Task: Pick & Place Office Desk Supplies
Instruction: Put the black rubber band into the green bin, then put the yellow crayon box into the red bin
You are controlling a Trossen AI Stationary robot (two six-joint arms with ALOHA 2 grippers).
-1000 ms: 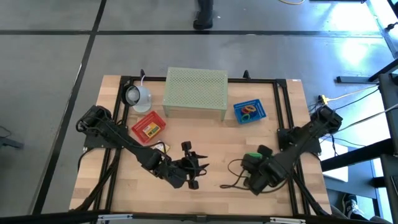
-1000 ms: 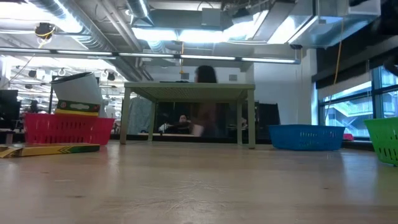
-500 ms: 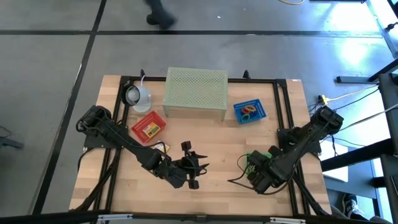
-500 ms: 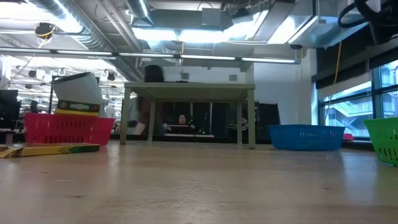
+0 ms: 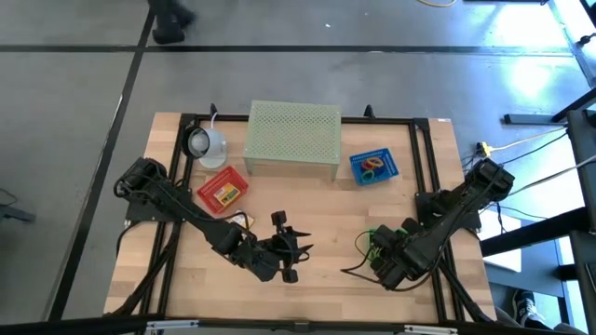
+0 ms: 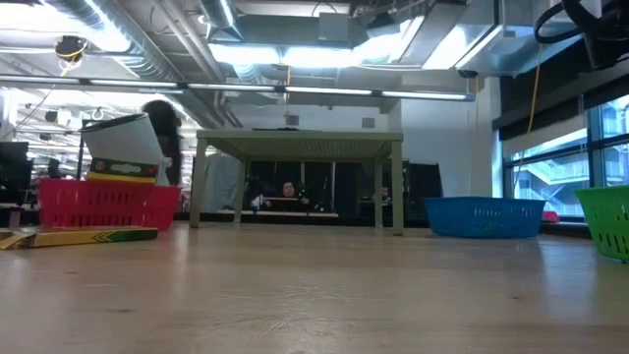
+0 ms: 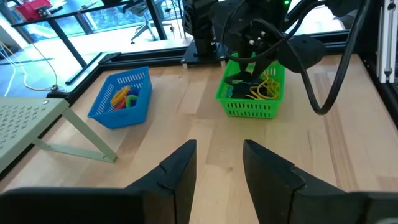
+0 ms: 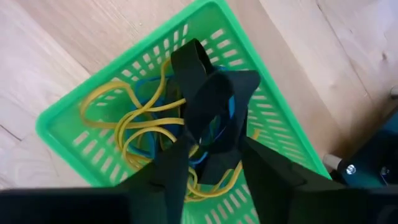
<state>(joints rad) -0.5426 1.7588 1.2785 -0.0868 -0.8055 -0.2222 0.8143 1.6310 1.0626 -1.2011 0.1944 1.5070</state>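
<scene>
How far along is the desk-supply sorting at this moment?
Done: the blue basket holds colored loops, the red basket a yellow packet, the green basket yellow rubber bands. In hand: the right gripper is over the green basket with its fingers open above a black strap. The left gripper waits open and empty. A yellow box lies loose on the table by the red basket.

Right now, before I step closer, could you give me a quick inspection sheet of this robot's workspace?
Surface: wooden table, bare in the middle.
Job's things: yellow loops in the green basket; coloured loops in the blue basket; printed packet in the red basket.
Clutter: pale green perforated stand; white lamp.
Grippers: right pincer over the green basket, fingers apart above a black strap; left pincer open, empty.
Cables: black cable by the right arm.
Surroundings: person walking beyond the table.
</scene>
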